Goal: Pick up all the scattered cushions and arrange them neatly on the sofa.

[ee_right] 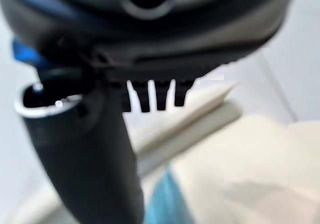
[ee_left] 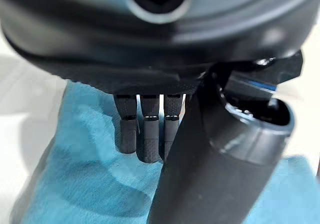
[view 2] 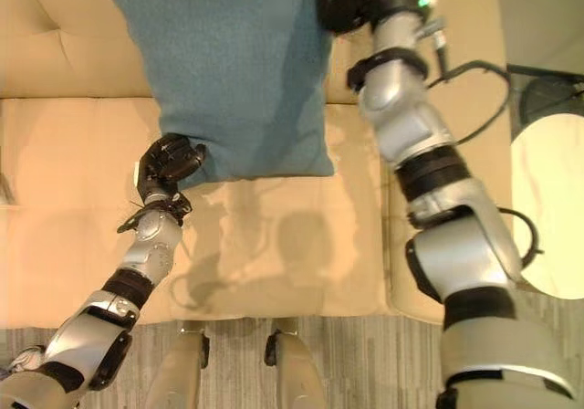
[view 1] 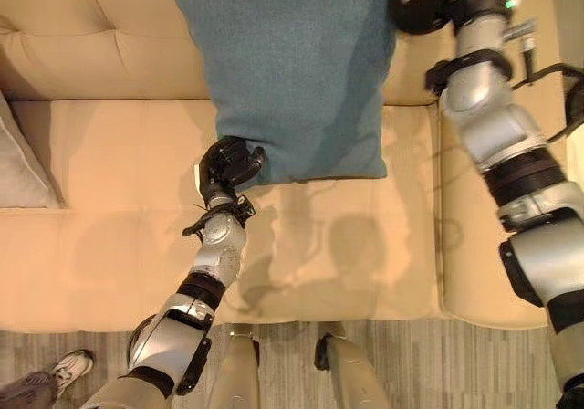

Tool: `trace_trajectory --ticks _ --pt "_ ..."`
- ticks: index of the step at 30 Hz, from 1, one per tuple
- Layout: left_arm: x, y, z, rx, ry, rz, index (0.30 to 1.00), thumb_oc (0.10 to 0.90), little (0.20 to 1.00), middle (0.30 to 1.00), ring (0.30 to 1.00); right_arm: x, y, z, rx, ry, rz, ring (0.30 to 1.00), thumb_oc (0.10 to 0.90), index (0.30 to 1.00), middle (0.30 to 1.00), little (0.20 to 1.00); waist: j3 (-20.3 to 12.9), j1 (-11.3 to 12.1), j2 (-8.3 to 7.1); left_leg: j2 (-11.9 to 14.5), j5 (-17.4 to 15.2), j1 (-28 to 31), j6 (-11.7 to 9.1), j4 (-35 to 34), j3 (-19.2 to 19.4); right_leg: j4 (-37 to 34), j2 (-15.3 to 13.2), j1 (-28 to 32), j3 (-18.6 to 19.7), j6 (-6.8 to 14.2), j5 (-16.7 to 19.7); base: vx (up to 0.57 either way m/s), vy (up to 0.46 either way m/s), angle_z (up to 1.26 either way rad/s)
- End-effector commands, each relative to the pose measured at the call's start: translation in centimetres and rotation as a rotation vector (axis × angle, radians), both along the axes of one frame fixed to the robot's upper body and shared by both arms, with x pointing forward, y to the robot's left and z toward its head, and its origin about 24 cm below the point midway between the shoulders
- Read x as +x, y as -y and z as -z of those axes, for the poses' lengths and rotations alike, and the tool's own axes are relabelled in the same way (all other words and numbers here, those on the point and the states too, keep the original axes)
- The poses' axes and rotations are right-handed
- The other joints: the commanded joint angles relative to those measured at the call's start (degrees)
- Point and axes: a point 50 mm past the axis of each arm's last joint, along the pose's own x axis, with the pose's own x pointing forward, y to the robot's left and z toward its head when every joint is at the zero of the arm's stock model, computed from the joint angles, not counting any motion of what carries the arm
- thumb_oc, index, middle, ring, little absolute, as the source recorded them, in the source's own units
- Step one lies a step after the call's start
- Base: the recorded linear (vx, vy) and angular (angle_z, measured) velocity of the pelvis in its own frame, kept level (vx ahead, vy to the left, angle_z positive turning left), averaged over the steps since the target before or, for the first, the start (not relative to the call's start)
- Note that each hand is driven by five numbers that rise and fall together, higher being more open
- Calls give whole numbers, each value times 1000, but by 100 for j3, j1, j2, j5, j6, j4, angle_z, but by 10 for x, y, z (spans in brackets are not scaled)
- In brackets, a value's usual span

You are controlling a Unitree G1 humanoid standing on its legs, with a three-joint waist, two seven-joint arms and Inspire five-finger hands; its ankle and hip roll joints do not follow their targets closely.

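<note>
A large teal cushion (view 1: 292, 71) stands on the beige sofa's seat (view 1: 119, 181), leaning against the backrest (view 1: 91, 35). At the cushion's lower left corner is my left hand (view 1: 230, 164), its fingers (ee_left: 145, 134) curled onto the teal cloth with the thumb beside them. My right hand (view 1: 418, 13) reaches across to the cushion's upper right corner, fingers open and clear of it; a strip of teal (ee_right: 161, 199) shows beside its thumb (ee_right: 85, 154).
A grey cushion (view 1: 16, 158) lies at the seat's far left edge. The sofa's right armrest (view 1: 470, 245) runs under my right arm. A person's shoe (view 1: 69, 367) is on the floor at lower left. A pale round table (view 2: 547, 208) stands right of the sofa.
</note>
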Motion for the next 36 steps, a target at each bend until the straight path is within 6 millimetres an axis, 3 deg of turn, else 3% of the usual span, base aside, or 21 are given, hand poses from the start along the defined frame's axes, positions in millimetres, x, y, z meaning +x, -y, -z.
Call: trace_trajectory --ticks 1,4,6,7,8,10,11,12,14,16,18,20,23,24,26,27,28,31,32,35,36 --pt "-5 -50 -59 83 252 -188 900 800 900 900 900 -32 31 -13 143 264 45 900 800 900 900 900 -722 35 181 79 -497 240 -292 5 -95 78 -234 877 -30 746 -989 101 -19 -1" --pt "-23 -89 -37 107 178 -314 900 800 900 900 900 -48 50 16 339 340 -47 900 800 900 900 900 -815 12 256 85 -537 398 -250 5 -93 78 -240 1002 -23 712 -1065 83 -9 0" --pt "-28 -98 -31 93 159 -341 900 800 900 900 900 -50 55 27 365 326 -56 900 800 900 900 900 -848 -12 248 87 -552 453 -237 5 -84 78 -239 1041 -15 706 -1084 53 -6 -9" --pt "-34 -105 -23 68 140 -352 900 800 900 900 900 -51 61 43 377 284 -65 900 800 900 900 900 -891 -26 254 88 -572 525 -225 5 -79 78 -243 1114 -22 698 -1109 101 -11 -6" --pt "-53 -111 -2 -54 144 -350 900 800 900 900 900 -55 69 72 372 190 -54 900 800 900 900 900 -934 -58 282 84 -612 652 -187 5 -90 78 -245 1239 -22 690 -1150 83 -6 -3" --pt "-62 -114 8 -122 146 -340 900 800 900 900 900 -58 71 87 373 150 -50 900 800 900 900 900 -944 -78 301 85 -627 713 -164 5 -76 78 -248 1290 -20 689 -1168 89 -2 -3" --pt "-91 -126 33 -163 122 -340 900 800 900 900 900 -68 82 124 403 63 -27 900 800 900 900 900 -993 -100 323 85 -674 880 -134 5 -76 78 -256 1456 -27 684 -1206 141 11 -5" --pt "-108 -134 50 -152 75 -356 900 800 900 900 900 -74 85 144 416 17 -18 900 800 900 900 900 -1026 -106 320 84 -707 977 -119 5 -66 78 -263 1544 -28 689 -1227 110 17 -4" --pt "-144 -161 79 41 -115 -419 900 800 900 900 900 -103 102 172 393 -46 14 900 800 900 900 900 -1083 -163 279 90 -722 1197 -90 5 -19 78 -292 1726 -38 700 -1206 73 16 -3" --pt "-157 -169 88 80 -170 -438 900 800 900 900 900 -112 113 178 354 -83 53 900 800 900 900 900 -1128 -176 260 86 -779 1274 -82 5 0 78 -304 1798 -55 715 -1245 82 18 -5" --pt "-198 -182 120 146 -348 -467 900 800 900 900 900 -139 141 200 328 -156 174 900 800 900 900 900 -1205 -201 237 73 -841 1477 -47 5 13 83 -377 1999 -112 755 -1255 58 73 -12" --pt "-231 -188 147 165 -518 -462 900 800 900 900 900 -159 164 222 417 -207 263 900 800 900 900 900 -1284 -237 219 25 -866 1644 13 65 30 242 -471 2130 -143 784 -1249 30 139 1" --pt "-280 -181 191 115 -792 -427 900 800 900 900 900 -188 183 258 510 -332 343 900 800 900 900 900 -1323 -293 152 -65 -1105 1824 121 416 32 622 -613 2316 -167 827 -1363 12 184 3" --pt "-310 -164 217 156 -1024 -287 900 800 900 900 900 -194 177 284 612 -388 318 900 800 900 900 900 -1228 -372 114 -93 -1202 1994 187 466 112 869 -672 2306 -97 895 -1234 -104 219 5" --pt "-321 -156 226 143 -1094 -245 900 800 900 900 900 -195 169 296 670 -408 282 900 800 900 900 900 -1223 -383 89 -106 -1187 2007 218 421 203 852 -700 2226 -53 940 -1066 -114 129 -10" --pt "-345 -145 237 125 -1229 -209 900 800 900 900 900 -194 161 309 736 -425 257 900 800 900 900 900 -1220 -411 71 -110 -1203 2084 224 316 325 777 -724 2167 -7 1024 -847 -268 91 -28" --pt "-359 -128 248 103 -1331 -139 900 800 900 900 900 -193 141 334 815 -487 220 900 800 900 900 900 -1220 -445 41 -79 -1103 2033 226 178 491 660 -786 1902 4 1188 -328 -267 89 -32" --pt "-354 -120 251 111 -1342 -98 900 800 900 900 900 -190 125 350 863 -539 185 900 800 900 900 900 -1199 -352 58 5 -963 1830 245 198 626 790 -775 1778 -251 1142 -412 -400 63 -81" --pt "-348 -113 253 127 -1330 -39 900 800 900 900 900 -191 108 366 904 -602 156 900 800 900 900 900 -1135 -172 49 52 -896 1599 282 371 783 1241 -813 2054 -626 989 -899 -268 41 -48" --pt "-339 -111 252 192 -1322 27 900 800 900 900 900 -193 97 377 922 -661 122 900 800 900 900 900 -1169 -31 -10 19 -771 1317 325 519 824 1923 -751 2348 -558 973 -1216 -397 14 -33" --pt "-335 -110 252 220 -1315 52 900 800 900 900 900 -192 93 379 936 -672 106 900 800 900 900 900 -1203 5 -37 -28 -751 1243 339 550 806 2145 -690 2467 -355 982 -1330 -274 -59 9"
